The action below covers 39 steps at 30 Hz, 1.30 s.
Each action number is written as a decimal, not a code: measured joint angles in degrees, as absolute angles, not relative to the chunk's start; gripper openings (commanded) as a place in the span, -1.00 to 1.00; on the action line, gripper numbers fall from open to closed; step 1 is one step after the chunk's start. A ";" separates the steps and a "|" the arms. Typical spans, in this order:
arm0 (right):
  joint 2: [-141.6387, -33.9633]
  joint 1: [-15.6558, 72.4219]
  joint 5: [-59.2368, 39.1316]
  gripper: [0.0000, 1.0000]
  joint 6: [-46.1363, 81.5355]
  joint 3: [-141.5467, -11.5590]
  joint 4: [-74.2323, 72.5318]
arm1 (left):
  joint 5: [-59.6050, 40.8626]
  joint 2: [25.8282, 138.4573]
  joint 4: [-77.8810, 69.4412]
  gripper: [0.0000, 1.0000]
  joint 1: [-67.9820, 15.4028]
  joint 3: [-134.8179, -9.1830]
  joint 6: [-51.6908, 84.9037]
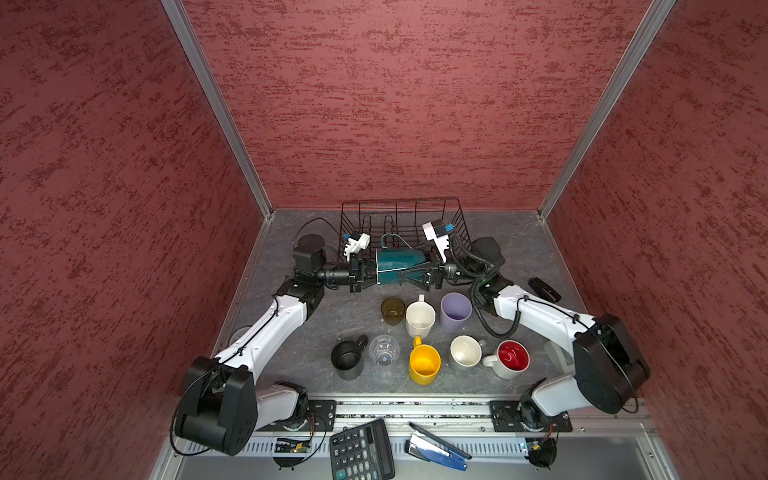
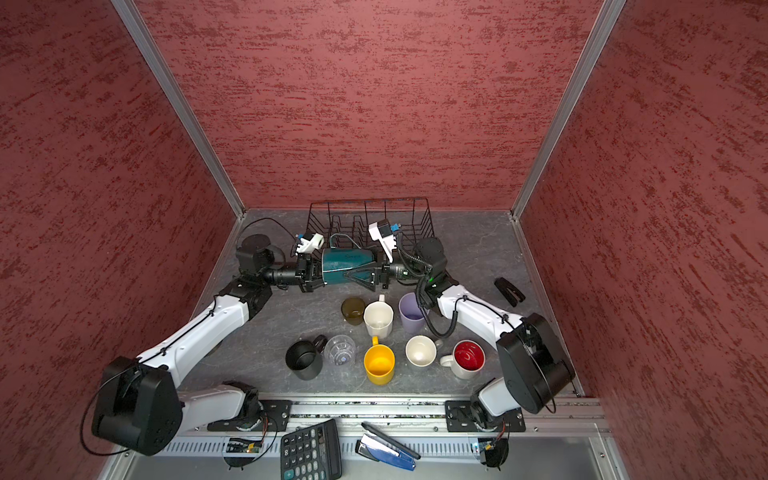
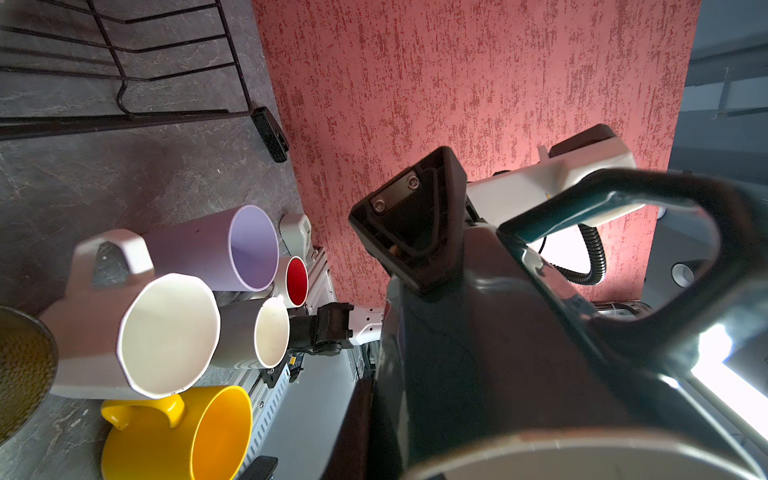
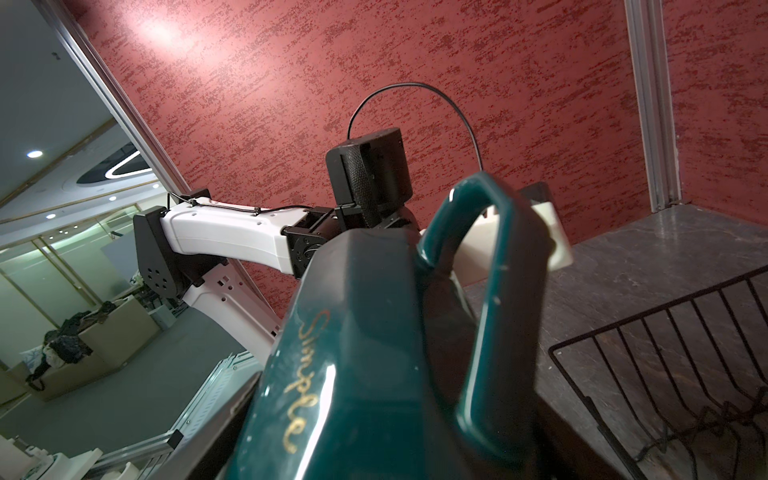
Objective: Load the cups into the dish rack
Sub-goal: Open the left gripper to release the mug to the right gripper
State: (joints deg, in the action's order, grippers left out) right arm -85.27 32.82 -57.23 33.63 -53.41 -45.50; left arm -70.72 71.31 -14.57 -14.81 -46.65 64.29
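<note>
- Just before the dish rack, off the table: the teal mug lies on its side, spanned between my two claws.
- My left claw is pinched narrow on the wall at the mug's wide end.
- My right claw stands wide astride the tapered end. Whether it grips firmly I cannot tell.
- Judged a hand-over: seat the right grip square before the left lets go, or the glossy mug may slip.
- Eight other cups, the yellow mug among them, stand upright on the table.
</note>
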 measured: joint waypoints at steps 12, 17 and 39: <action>-85.25 33.01 -57.21 -0.34 34.30 -52.80 -46.06 | -71.09 72.14 -14.96 -0.42 -14.81 -47.81 64.55; -85.03 33.19 -56.95 -0.49 34.54 -52.31 -45.80 | -71.18 72.71 -15.57 -0.13 -14.85 -48.86 64.71; -75.99 33.32 -45.50 -1.00 29.26 -56.31 -21.12 | -67.51 68.03 -8.32 0.89 -10.87 -50.30 56.53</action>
State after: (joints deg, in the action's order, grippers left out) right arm -75.99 33.32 -45.50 29.26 -56.31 -21.12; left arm -67.51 68.03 -8.32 -10.87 -50.30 56.53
